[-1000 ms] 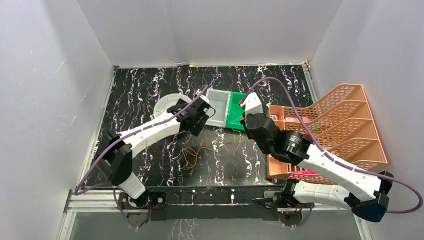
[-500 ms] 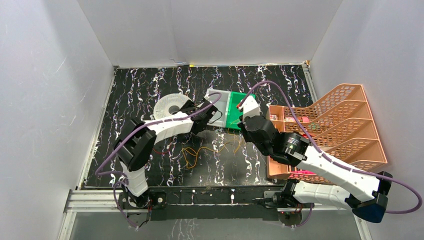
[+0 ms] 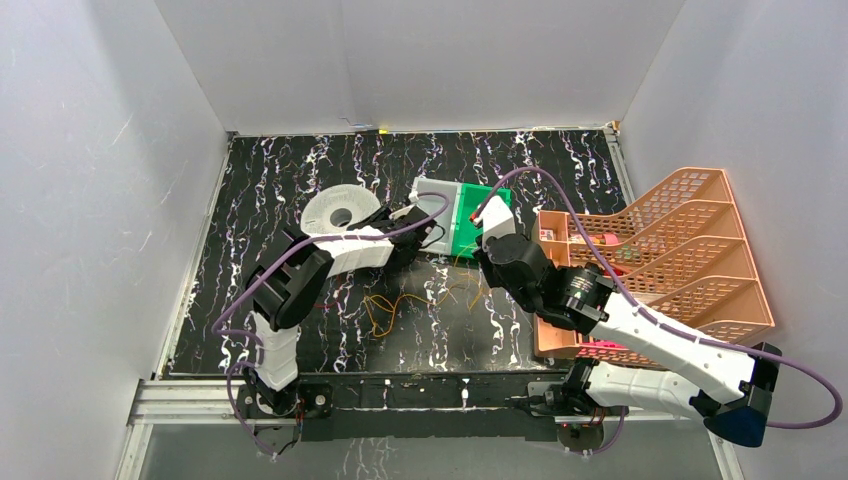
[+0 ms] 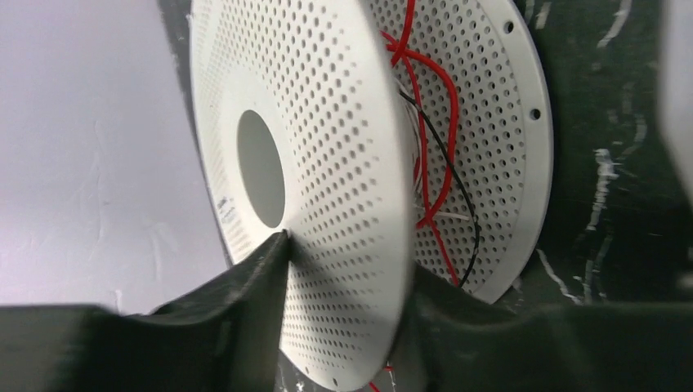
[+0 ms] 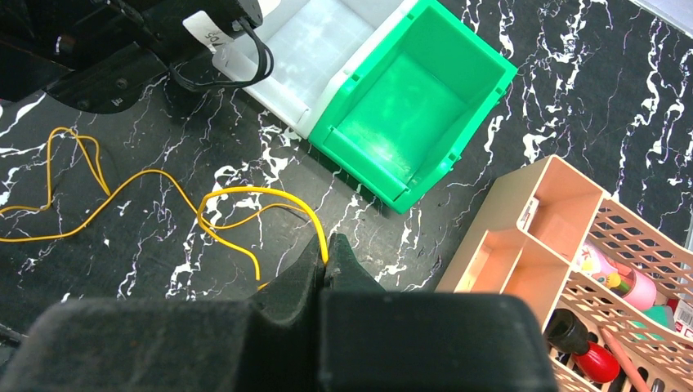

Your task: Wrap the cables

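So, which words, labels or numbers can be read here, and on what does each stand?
Nothing can be read with certainty.
Small print on the spool, beside its hole: too small to read.
White tag on the left arm: a few dark characters, too blurred to read.

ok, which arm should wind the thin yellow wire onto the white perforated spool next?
Right: the right gripper already pinches the thin yellow wire, while the left gripper is busy clamping the white perforated spool by its flange.
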You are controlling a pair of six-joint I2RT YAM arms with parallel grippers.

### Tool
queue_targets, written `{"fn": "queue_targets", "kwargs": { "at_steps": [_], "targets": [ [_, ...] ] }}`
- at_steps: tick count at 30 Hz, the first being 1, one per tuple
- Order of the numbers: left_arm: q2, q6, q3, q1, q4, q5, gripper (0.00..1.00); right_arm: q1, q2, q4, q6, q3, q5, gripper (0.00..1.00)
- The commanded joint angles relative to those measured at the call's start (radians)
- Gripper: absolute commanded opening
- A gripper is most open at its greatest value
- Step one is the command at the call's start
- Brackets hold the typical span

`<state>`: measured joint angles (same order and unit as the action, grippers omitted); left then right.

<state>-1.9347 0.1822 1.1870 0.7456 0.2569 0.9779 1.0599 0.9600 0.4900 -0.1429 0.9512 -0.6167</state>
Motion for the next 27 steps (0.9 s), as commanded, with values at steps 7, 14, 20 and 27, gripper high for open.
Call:
{"fn": "queue_targets", "kwargs": {
  "at_steps": [7,14,20,27],
  "targets": [
    [0.139,-0.058,-0.011,-0.008,0.059,0.067,0.00,-0.008,-0.020,-0.075,0.015,0.001,0.022,0.00],
    [0.218,-0.176,0.091,-0.008,0.286,0.037,0.00,-0.009,-0.004,-0.065,0.004,0.025,0.039,0.00],
    [0.256,-0.353,0.253,-0.009,0.578,-0.101,0.00,-0.010,-0.001,-0.048,-0.005,0.061,0.057,0.00],
    [0.282,-0.475,0.386,-0.020,0.801,-0.276,0.00,-0.009,0.019,-0.023,-0.025,0.105,0.101,0.00]
  ]
}}
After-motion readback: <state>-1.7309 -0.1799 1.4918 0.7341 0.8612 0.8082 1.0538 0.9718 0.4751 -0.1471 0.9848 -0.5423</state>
